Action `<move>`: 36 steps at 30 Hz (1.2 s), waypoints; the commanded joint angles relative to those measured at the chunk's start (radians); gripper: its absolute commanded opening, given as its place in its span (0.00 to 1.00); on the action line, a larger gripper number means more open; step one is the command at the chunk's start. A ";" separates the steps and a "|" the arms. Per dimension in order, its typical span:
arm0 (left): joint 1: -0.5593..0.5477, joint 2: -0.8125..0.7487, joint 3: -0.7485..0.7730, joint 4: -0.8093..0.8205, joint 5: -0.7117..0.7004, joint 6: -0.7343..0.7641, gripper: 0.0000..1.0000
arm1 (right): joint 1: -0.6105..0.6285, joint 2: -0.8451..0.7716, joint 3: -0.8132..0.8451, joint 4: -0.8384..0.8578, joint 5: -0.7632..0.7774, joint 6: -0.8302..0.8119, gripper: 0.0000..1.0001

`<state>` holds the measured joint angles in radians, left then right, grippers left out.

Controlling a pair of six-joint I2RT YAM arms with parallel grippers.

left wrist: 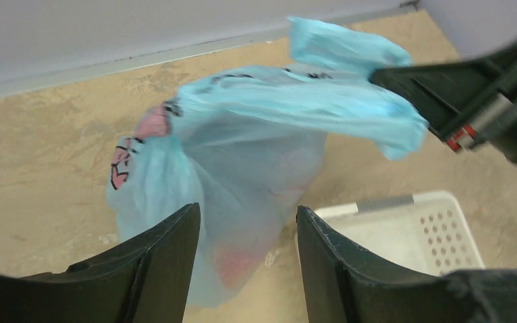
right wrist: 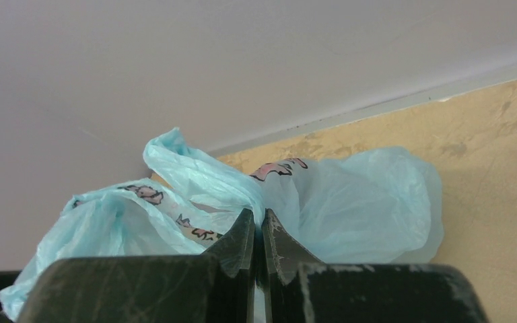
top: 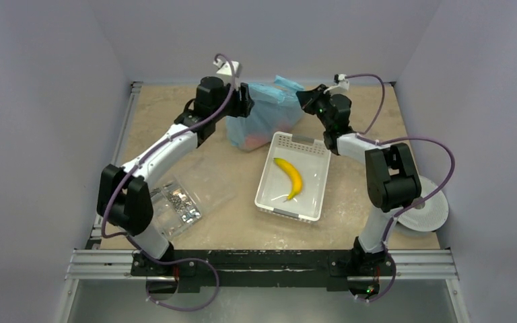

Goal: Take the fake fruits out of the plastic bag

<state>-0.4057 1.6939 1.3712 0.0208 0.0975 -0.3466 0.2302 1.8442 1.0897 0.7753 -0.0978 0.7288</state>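
The light-blue plastic bag (top: pixel 266 114) stands at the back of the table, its top lifted. My right gripper (right wrist: pixel 258 219) is shut on a fold of the bag (right wrist: pixel 350 202) near its top; in the top view that gripper (top: pixel 303 97) sits at the bag's upper right. My left gripper (left wrist: pixel 248 222) is open, its jaws beside the bag's upper part, not touching it as far as I can tell; in the top view it (top: pixel 241 101) is at the bag's left. A red fruit (left wrist: pixel 239 259) shows faintly through the plastic. The other fruits are hidden.
A white perforated basket (top: pixel 269 195) with a yellow banana (top: pixel 289 176) lies just in front of the bag. A clear packet of metal bits (top: pixel 178 205) lies front left. A white round disc (top: pixel 424 212) is at the right edge. The back wall is close behind the bag.
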 commanded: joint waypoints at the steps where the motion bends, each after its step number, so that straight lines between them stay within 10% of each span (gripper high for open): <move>1: -0.141 -0.105 0.024 -0.220 -0.215 0.376 0.55 | 0.017 -0.057 0.058 -0.078 -0.057 -0.150 0.00; 14: -0.359 0.203 0.338 -0.155 -0.667 0.873 0.98 | 0.044 -0.149 0.027 -0.138 -0.013 -0.241 0.00; 17: -0.349 0.258 0.420 -0.166 -0.641 0.859 0.83 | 0.048 -0.161 0.005 -0.136 -0.010 -0.246 0.00; 22: -0.341 0.225 0.414 -0.214 -0.595 0.740 0.01 | 0.054 -0.197 -0.019 -0.175 0.041 -0.313 0.00; 33: -0.165 0.001 0.261 -0.315 0.005 0.273 0.00 | 0.109 -0.157 0.118 -0.363 0.009 -0.719 0.30; 36: -0.156 -0.014 0.250 -0.318 0.052 0.274 0.00 | 0.114 -0.169 0.104 -0.343 -0.012 -0.752 0.24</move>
<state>-0.5709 1.7157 1.6436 -0.3008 -0.0269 0.0288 0.3332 1.6974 1.1702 0.4347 -0.0788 0.1040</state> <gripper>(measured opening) 0.003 0.289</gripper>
